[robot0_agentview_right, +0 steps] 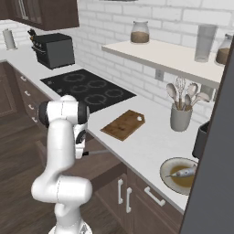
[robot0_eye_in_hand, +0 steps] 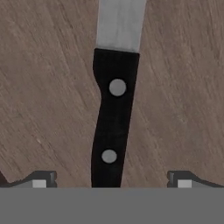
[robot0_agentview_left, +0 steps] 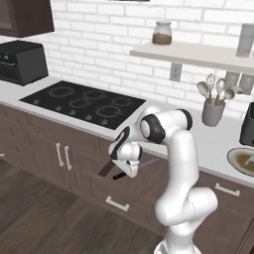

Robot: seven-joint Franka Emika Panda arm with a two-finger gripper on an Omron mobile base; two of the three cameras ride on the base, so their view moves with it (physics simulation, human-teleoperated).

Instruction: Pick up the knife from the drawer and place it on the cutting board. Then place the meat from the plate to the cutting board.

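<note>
Right under the hand camera lies the knife (robot0_eye_in_hand: pixel 113 127), black handle with two pale rivets running up the middle of the view, silver-grey blade leading away at the top, flat on the brown wooden floor of the drawer (robot0_eye_in_hand: pixel 48 96). The fingers (robot0_eye_in_hand: pixel 111 179) are spread wide, one tip (robot0_eye_in_hand: pixel 39 180) on each side of the handle, well clear of it, nothing pinched.

From the left base view, the drawer (robot0_agentview_left: pixel 101 171) stands pulled out below the desk (robot0_agentview_left: pixel 208 144), and the hand (robot0_agentview_left: pixel 130 166) hangs down into it, with the knife's dark handle (robot0_agentview_left: pixel 119 175) peeking out just below.

Over to the right base view: the cutting board (robot0_agentview_right: pixel 123 124) sits bare on the desk, just right of the black cooktop (robot0_agentview_right: pixel 89 89). Nearer and further right, by the desk's front edge, the plate (robot0_agentview_right: pixel 180 175) carries the meat (robot0_agentview_right: pixel 184 172), a pale piece on the brownish centre. Behind them, a grey holder (robot0_agentview_right: pixel 181 117) of spoons and a whisk stands near the wall.
</note>
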